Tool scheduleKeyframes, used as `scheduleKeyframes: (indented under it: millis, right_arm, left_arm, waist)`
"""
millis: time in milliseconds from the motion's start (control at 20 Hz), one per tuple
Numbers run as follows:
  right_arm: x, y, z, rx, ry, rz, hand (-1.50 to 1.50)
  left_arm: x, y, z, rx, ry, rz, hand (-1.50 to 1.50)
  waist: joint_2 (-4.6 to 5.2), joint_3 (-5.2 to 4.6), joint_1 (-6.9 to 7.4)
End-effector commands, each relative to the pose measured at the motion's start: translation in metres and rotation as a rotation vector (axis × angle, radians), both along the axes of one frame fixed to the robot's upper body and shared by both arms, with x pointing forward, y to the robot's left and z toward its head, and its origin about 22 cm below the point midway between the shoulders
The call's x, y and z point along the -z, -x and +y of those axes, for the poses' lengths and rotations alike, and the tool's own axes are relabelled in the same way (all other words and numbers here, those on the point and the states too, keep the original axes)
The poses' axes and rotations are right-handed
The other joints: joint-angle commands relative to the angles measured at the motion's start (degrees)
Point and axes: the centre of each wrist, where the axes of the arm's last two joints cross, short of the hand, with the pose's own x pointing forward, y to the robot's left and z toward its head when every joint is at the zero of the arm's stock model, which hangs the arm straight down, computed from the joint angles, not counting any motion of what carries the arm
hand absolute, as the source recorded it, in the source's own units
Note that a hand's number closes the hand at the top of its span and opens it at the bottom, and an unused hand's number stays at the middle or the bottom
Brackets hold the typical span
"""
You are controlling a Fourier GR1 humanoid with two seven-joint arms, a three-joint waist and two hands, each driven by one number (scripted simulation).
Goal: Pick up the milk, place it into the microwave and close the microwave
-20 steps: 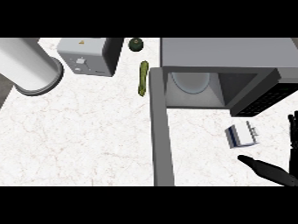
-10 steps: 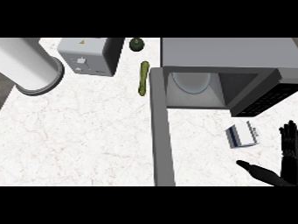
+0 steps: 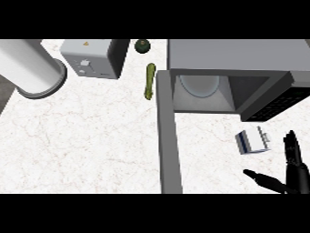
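A small white and grey milk carton lies on the marble counter, in front of the microwave. The microwave stands open, its grey door swung out on the left and a pale plate visible inside. My right hand comes in at the lower right with straight fingers and the thumb spread out to the left. It sits just below and right of the carton, a small gap apart. The left hand does not show.
A grey toaster stands at the back left beside a large white cylinder. A green cucumber and a dark avocado lie behind. The open microwave door runs down the counter left of the carton.
My right hand has slid down and left towards the lower edge, and its fingers have drawn closer together, with the thumb still spread.
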Motion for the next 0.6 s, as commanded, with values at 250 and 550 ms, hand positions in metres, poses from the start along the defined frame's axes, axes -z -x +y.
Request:
scheduleKeyframes:
  millis: [250, 550]
  right_arm:
    - [0.026, -0.007, -0.002, -0.033, -0.029, -0.033, -1.5]
    - [0.023, -0.03, 0.002, -0.064, -0.094, -0.053, -1.5]
  left_arm:
    - [-0.021, 0.008, -0.009, 0.059, 0.03, -0.082, -1.5]
    - [-0.019, 0.012, -0.006, 0.058, 0.027, -0.063, -1.5]
  waist:
    - [0.11, 0.02, -0.16]
    - [0.26, 0.08, 0.36]
